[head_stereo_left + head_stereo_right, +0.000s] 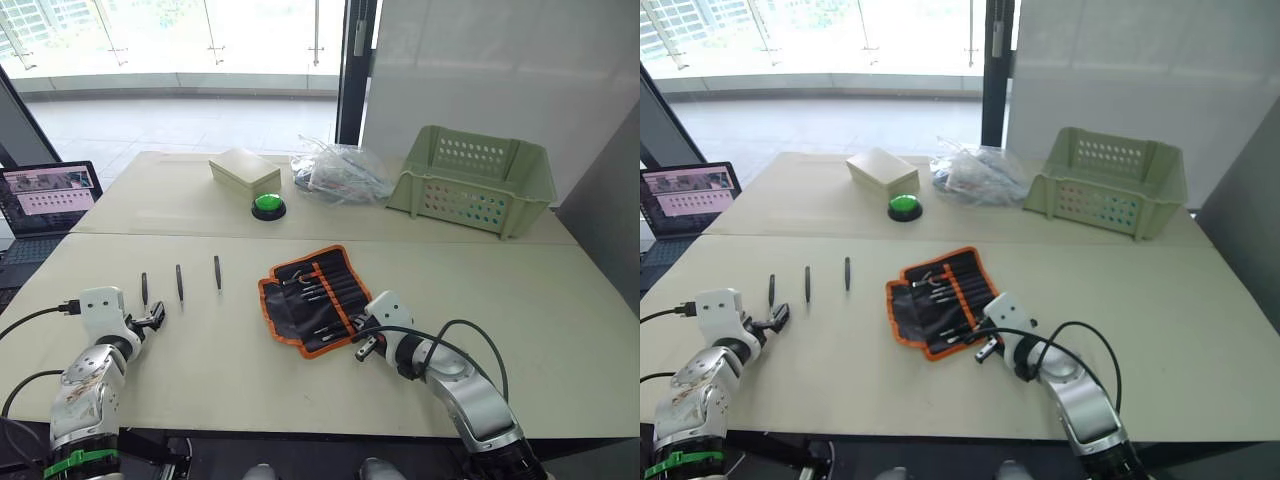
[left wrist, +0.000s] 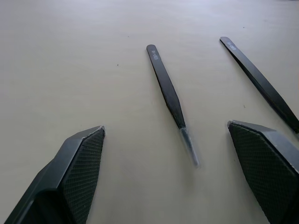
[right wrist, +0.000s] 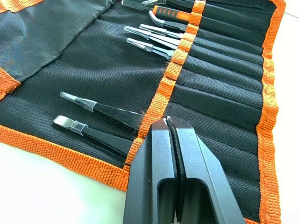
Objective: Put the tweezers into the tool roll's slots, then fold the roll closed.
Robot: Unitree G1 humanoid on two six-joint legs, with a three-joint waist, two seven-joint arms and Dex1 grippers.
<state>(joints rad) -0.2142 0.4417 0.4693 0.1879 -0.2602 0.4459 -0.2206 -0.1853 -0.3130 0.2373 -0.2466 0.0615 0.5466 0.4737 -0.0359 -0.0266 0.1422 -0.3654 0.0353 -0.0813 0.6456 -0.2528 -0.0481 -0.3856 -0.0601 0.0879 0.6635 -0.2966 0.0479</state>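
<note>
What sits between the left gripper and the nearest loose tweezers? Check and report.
Nothing visible. The left gripper is open, and the nearest tweezers lie on bare table between its fingers.

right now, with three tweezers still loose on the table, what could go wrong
1. The left hand is open around the leftmost tweezer, whose thin, flat body lies flush on the table. The fingers may skid over it or push it away.
2. A second tweezer lies beside one finger and could get knocked.
3. The right hand, shut and empty, rests at the orange strip of the tool roll. Moving it might drag the roll and loosen the tweezers already in the slots.
</note>
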